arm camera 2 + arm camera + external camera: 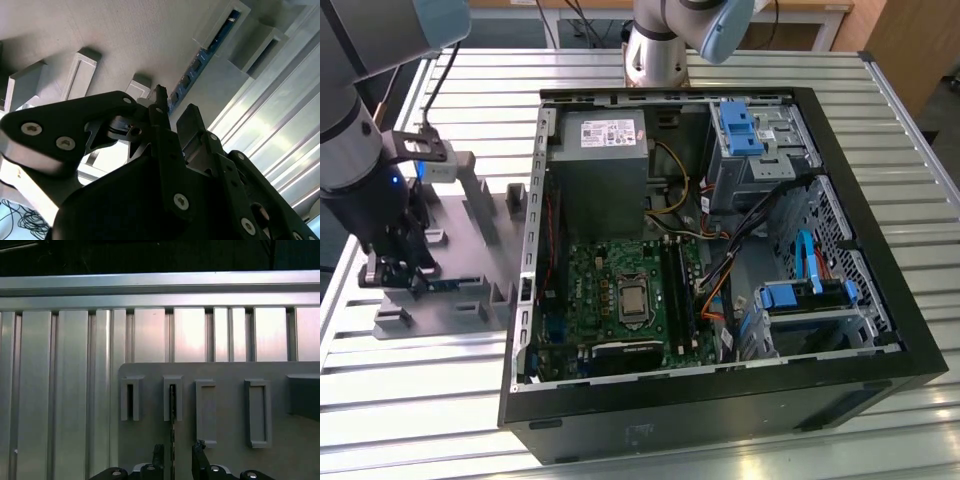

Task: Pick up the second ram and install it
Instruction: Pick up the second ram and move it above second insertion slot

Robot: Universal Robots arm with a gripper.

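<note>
Black gripper (177, 452) jaws are held narrowly apart astride the thin green-blue second ram (172, 410) in the grey fixture tray (145, 440); grasping is judged underway, square closure being required.

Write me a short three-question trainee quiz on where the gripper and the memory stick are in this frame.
1. True or false: the memory stick stands on edge in the grey tray.
2. Pick one. In the exterior view the gripper is: A) down at the tray, to the exterior view's left of the computer case; B) inside the case; C) over the power supply.
3. Fill in: in the first wrist view the fingers are ____, one on each side of the stick.

Key: 1 true; 2 A; 3 open.
</note>
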